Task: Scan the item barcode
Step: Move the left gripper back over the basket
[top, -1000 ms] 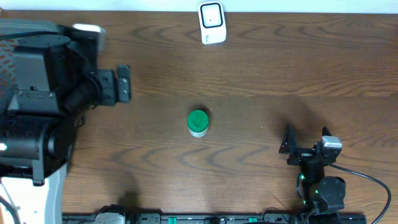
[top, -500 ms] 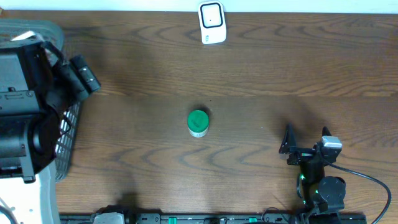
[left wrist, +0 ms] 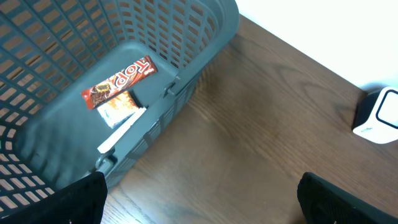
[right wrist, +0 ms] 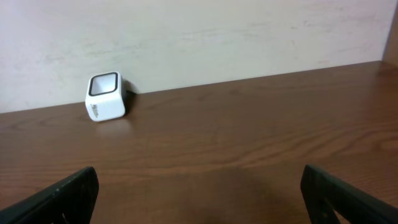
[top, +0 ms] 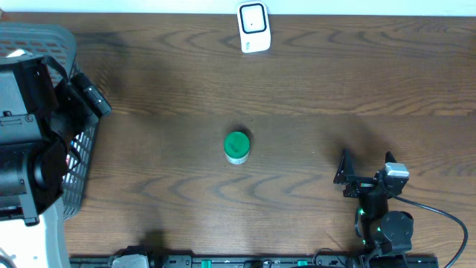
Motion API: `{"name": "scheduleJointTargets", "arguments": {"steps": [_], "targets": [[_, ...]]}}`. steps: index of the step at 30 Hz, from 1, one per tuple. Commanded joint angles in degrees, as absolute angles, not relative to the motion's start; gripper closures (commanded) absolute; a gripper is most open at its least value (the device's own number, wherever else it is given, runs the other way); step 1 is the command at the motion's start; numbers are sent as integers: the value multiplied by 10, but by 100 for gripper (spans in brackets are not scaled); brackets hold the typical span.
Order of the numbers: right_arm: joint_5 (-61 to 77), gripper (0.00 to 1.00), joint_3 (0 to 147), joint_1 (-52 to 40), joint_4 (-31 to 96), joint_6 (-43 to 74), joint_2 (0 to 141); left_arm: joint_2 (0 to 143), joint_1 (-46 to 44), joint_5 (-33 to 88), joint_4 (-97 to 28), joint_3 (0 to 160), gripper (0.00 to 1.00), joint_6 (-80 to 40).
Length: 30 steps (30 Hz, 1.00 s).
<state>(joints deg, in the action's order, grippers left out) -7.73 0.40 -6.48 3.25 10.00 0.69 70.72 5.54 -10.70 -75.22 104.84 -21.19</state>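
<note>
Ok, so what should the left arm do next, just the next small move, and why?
Probably lower the left gripper into the basket toward the red candy bar. Its jaws stand open and empty, its camera looks into the basket, and the bar lies flat on the basket floor beside a white packet, far from the scanner.

Soft even light shining on the dark brown wooden table (top: pixel 312 82), faint shadow sitting beside the small green round tub (top: pixel 236 147), pale shine glowing on the wood by the grey plastic basket (left wrist: pixel 186 37), white wall (left wrist: pixel 323 25) looking washed out, bottom corners of wrist views looking blurry.
</note>
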Motion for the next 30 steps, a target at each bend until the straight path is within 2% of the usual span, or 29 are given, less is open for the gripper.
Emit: {"name": "scheduleJointTargets", "arguments": {"steps": [1, 6, 13, 21, 30], "targets": [[-81, 1, 3, -65, 34, 94, 3, 703, 58, -132, -754, 1056, 3, -218], [-81, 1, 3, -65, 34, 94, 3, 703, 58, -212, -759, 1056, 2, -261], [-81, 1, 3, -65, 34, 94, 3, 703, 58, -254, -761, 1056, 3, -345], [-81, 1, 3, -65, 34, 94, 3, 704, 62, -304, -762, 1056, 2, -353], [-81, 1, 3, -65, 34, 94, 3, 710, 185, -315, -761, 1052, 1, -388]]}}
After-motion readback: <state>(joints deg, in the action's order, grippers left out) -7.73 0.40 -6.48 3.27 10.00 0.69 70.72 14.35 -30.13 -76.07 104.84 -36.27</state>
